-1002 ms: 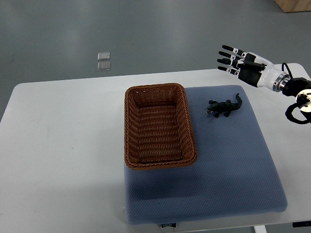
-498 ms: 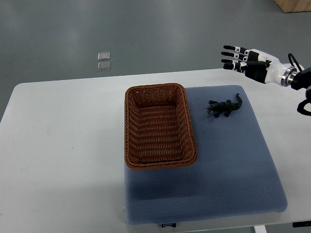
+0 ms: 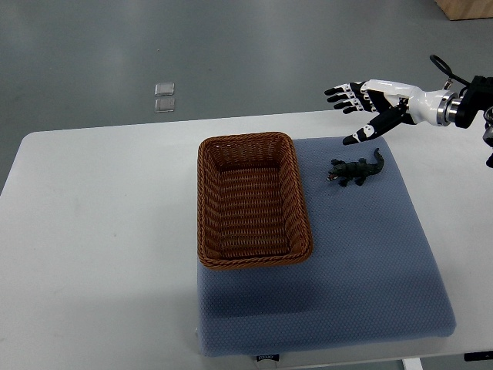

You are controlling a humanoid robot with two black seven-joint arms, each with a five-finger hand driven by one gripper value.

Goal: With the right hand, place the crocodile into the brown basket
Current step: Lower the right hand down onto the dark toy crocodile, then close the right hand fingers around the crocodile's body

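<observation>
The crocodile [image 3: 354, 170] lies on the blue mat [image 3: 370, 262] near its far right corner, just right of the brown basket [image 3: 206, 202]. Its long axis runs diagonally, head toward the basket. The right hand [image 3: 376, 102] hovers past the mat's far edge, fingers spread, holding nothing. Since half a second ago it has shifted toward the crocodile, and its thumb now apparently points down at it.
</observation>
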